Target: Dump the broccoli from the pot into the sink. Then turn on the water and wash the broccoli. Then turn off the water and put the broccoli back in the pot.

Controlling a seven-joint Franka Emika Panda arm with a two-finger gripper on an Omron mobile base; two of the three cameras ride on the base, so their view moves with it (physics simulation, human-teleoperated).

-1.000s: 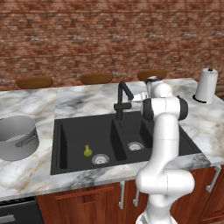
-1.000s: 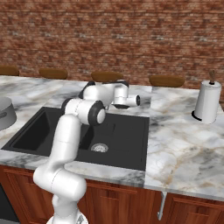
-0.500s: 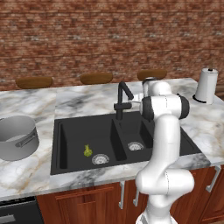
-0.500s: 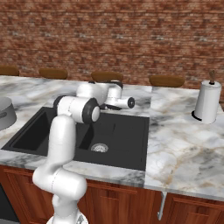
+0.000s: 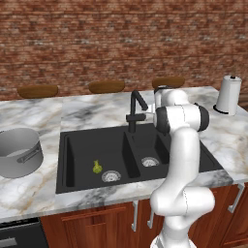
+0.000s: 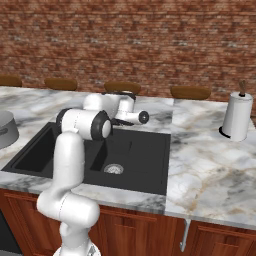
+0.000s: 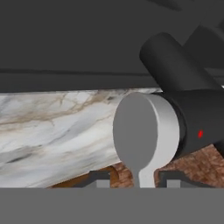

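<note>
While broccoli [image 5: 97, 167] lies in sink [image 5: 68, 164] | gripper [image 7: 127, 178] apparently parted around faucet handle [image 7: 146, 131]

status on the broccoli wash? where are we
Done: broccoli lies in the sink, near the large basin's drain; the pot sits on the counter to the left. In hand: gripper is at the faucet handle. No water stream visible. Left: wash, water off, broccoli back into the pot.

The white arm [image 5: 181, 160] rises from its base, elbow bent, forearm reaching back and level. Gripper [image 7: 129, 178] fingertips [image 7: 97, 178] stand slightly apart, low in the hand view.
</note>
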